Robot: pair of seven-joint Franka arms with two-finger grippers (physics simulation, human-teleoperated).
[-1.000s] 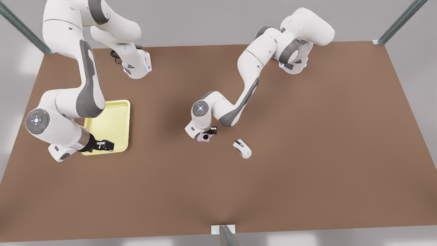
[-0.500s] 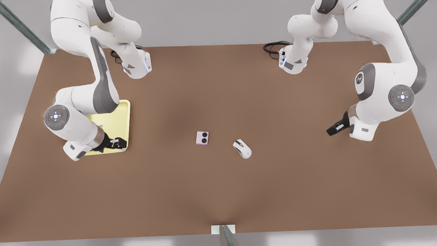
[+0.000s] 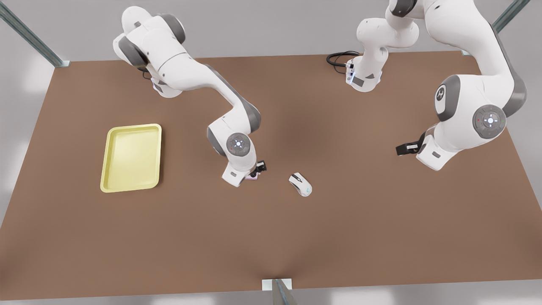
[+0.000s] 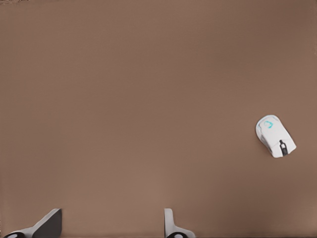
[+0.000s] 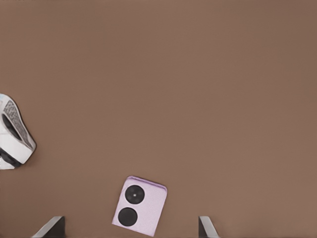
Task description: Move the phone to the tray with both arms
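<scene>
The pale pink phone (image 5: 139, 206) lies flat on the brown table, its two black lenses up. My right gripper (image 5: 128, 226) hovers right over it, open, one finger on each side and neither touching. In the front view this gripper (image 3: 258, 167) belongs to the arm reaching from the front view's left, and it covers most of the phone (image 3: 253, 178). The yellow tray (image 3: 132, 126) sits apart at the front view's left with nothing in it. My left gripper (image 3: 405, 148) hangs open far off at the front view's right; its fingertips (image 4: 47, 225) show over bare table.
A white computer mouse (image 3: 300, 184) lies just to the front view's right of the phone; the mouse (image 4: 275, 136) also appears in the left wrist view and the mouse (image 5: 12, 134) beside the phone in the right wrist view. A black cable (image 3: 338, 57) coils by the far arm base.
A second ago the front view's right arm stood over the phone, then withdrew to the right. The other arm has left the tray and now hovers over the phone. The phone has not moved.
</scene>
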